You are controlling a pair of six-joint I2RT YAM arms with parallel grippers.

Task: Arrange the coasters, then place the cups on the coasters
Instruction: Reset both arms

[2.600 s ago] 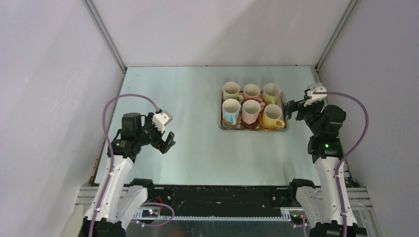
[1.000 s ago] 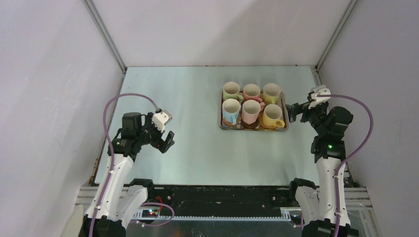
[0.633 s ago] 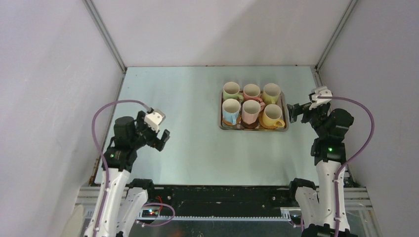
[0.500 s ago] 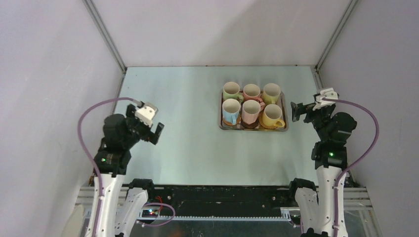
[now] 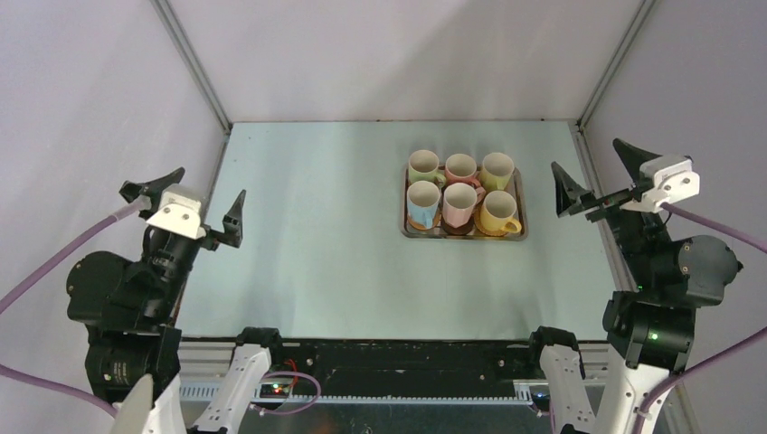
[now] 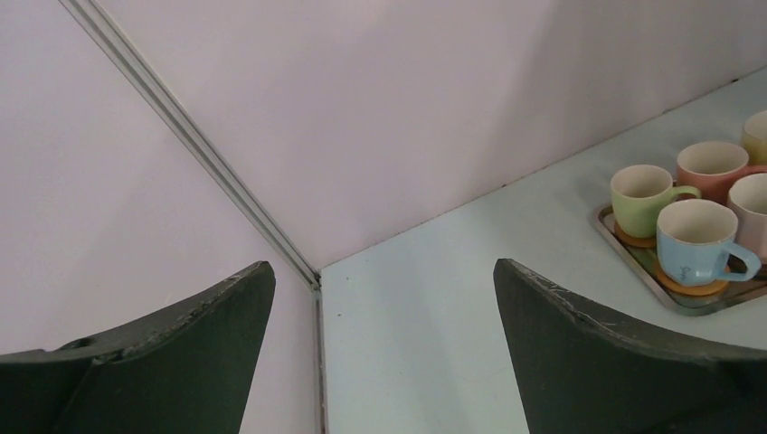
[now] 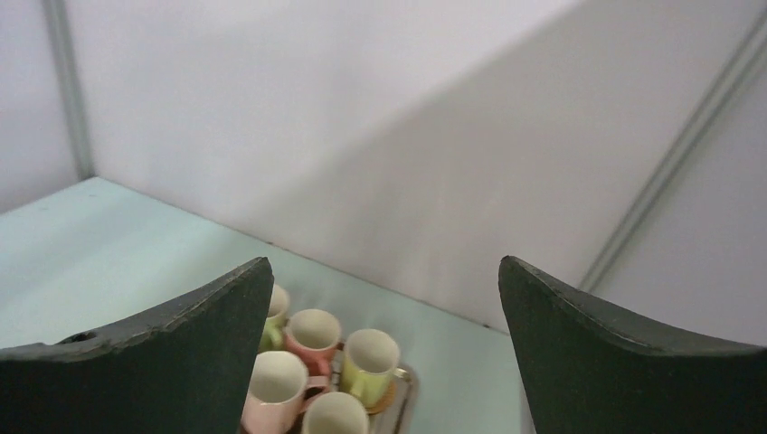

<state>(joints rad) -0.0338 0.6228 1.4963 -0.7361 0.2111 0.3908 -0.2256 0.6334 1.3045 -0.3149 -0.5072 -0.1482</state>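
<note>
Cups point(image 5: 459, 203): six, all upright w/ cream insides, in 2 rows of 3 inside the steel tray point(image 5: 463, 237), which sits on the far-right part of the table point(image 5: 317, 235). Back row L to R: green cup point(image 5: 422, 167), back pink cup point(image 5: 460, 166), back yellow cup point(image 5: 497, 169). Front row: blue cup point(image 5: 423, 202), front pink cup point(image 5: 459, 208), front yellow cup point(image 5: 497, 213).

Coasters point(image 6: 692, 287) lie under the cups in the tray and only the edges show. Tan edges show under blue and green in the left wrist view, a dark brown one under front pink from above. Can't count them all.

Writing: a small dark mark on the blue cup's side, too small to read.

Left gripper point(image 5: 211, 181) hangs high over the table's left edge, well apart from the tray, fingers spread wide, holding nothing. Right gripper point(image 5: 585, 154) hangs high just past the tray's right side, also spread wide and empty.
</note>
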